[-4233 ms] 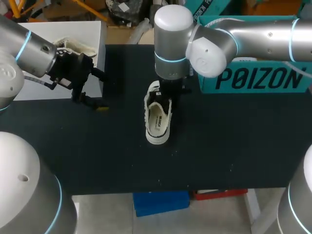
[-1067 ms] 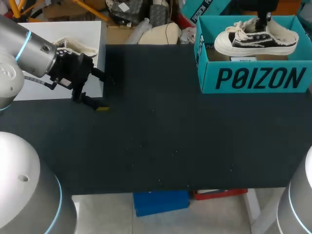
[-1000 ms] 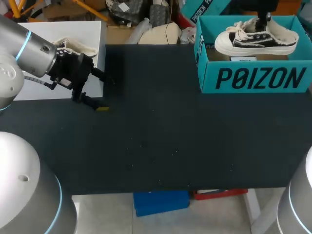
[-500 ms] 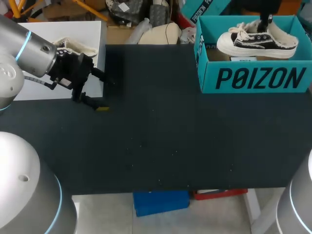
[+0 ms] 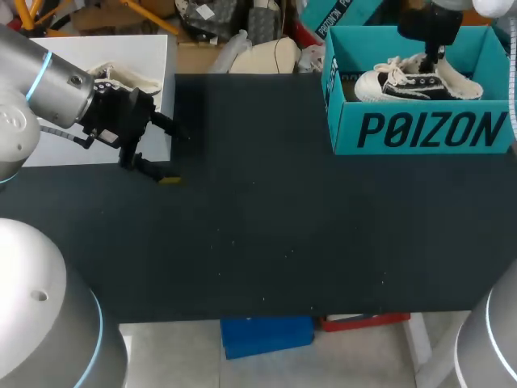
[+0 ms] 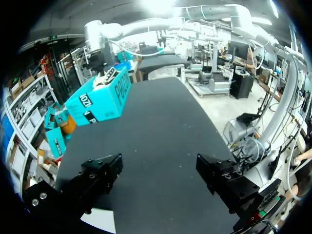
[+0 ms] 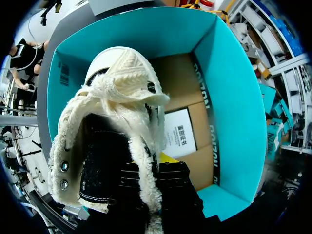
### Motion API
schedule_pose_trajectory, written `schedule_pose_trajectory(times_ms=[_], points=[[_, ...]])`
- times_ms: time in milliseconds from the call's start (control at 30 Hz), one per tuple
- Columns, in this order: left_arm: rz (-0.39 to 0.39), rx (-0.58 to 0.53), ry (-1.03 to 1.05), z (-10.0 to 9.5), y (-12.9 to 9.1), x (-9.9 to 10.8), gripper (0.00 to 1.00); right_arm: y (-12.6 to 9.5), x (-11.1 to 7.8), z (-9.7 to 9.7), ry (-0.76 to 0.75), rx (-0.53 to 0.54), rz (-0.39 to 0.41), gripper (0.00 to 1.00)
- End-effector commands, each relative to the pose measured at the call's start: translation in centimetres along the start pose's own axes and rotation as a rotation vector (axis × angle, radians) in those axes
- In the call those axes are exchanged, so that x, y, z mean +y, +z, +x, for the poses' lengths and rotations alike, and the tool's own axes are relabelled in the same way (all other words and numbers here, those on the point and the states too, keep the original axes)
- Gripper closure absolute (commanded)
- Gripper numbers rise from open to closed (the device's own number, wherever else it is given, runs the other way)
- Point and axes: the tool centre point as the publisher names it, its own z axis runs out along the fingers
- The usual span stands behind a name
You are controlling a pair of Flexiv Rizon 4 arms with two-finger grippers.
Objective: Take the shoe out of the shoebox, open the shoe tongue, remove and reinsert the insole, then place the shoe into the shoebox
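1. At the upper left of the frame in the head view, the left gripper point(image 5: 166, 153) hangs low over the black table point(image 5: 266, 242), its two fingers spread wide with nothing between them
2. At the upper right of the frame, the teal shoebox point(image 5: 420, 129) stands on the table's far side, open at the top
3. The shoe point(image 5: 416, 81), black with cream fleece trim, sits inside the shoebox's opening, sole down and toe toward the frame's left; I cannot tell whether it touches the box floor
4. Above it at the top right, the right gripper point(image 5: 437, 50) pinches the shoe's fleecy collar from both sides
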Motion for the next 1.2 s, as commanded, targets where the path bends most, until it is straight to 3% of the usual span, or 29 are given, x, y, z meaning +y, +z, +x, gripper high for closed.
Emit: schedule_pose_trajectory(times_ms=[33, 500, 900, 933, 967, 1067, 1100, 1133, 1200], points=[[-0.001, -0.001, 0.001, 0.0, 0.1, 0.1, 0.00, 1.9, 0.4, -0.9, 0.000, 0.042, 0.003, 1.00], [-0.001, -0.001, 0.001, 0.0, 0.1, 0.1, 0.00, 7.4, 0.5, 0.4, 0.008, 0.128, 0.030, 1.00], [-0.001, -0.001, 0.001, 0.0, 0.1, 0.1, 0.00, 8.8, 0.7, 0.7, 0.004, 0.149, 0.050, 1.00], [-0.001, -0.001, 0.001, 0.0, 0.1, 0.1, 0.00, 8.9, 0.6, 0.6, 0.006, 0.146, 0.055, 0.95], [-0.001, -0.001, 0.001, 0.0, 0.1, 0.1, 0.00, 9.0, 0.6, 0.6, 0.004, 0.142, 0.058, 1.00], [-0.001, -0.001, 0.001, 0.0, 0.1, 0.1, 0.00, 9.0, 0.4, 0.3, 0.021, 0.147, 0.074, 1.00], [-0.001, -0.001, 0.001, 0.0, 0.1, 0.1, 0.00, 8.9, 0.3, 0.1, 0.024, 0.147, 0.077, 0.70], [-0.001, -0.001, 0.001, 0.0, 0.1, 0.1, 0.00, 8.8, 0.3, -0.1, 0.036, 0.137, 0.077, 0.00], [-0.001, -0.001, 0.001, 0.0, 0.1, 0.1, 0.00, 8.3, 0.0, -0.2, 0.054, 0.117, 0.085, 0.00]])
